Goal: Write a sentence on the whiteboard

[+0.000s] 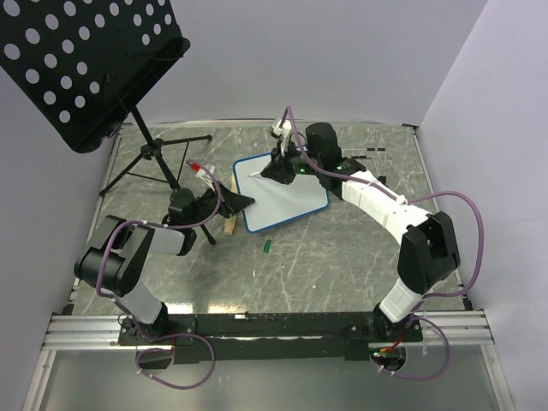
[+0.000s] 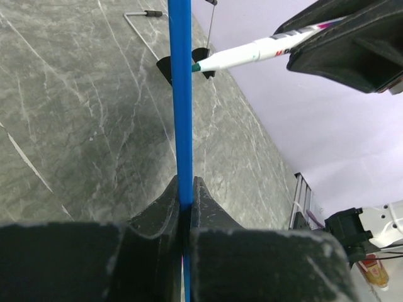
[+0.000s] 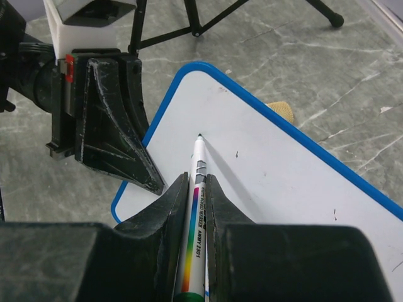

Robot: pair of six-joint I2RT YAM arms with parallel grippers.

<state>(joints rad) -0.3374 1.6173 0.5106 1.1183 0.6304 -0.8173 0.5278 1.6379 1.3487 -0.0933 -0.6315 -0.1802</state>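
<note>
- The whiteboard (image 1: 287,199) sits mid-table, its near-left side apparently propped on a wooden block (image 1: 229,224). The left gripper (image 2: 183,185) is pinching its blue left rim.
- The right gripper (image 3: 197,181) is pressed tight on a marker (image 3: 198,157). The tip is at the board's upper-left area, at or just off the surface.
- Sentence: no lettering is visible, only stray specks, so all the writing is judged outstanding.
- Room: the white surface to the right of the tip is open. The left gripper crowds the starting edge, the music stand (image 1: 86,60) legs stand near the far-left corner, and a green cap (image 1: 268,247) lies by the front rim.
</note>
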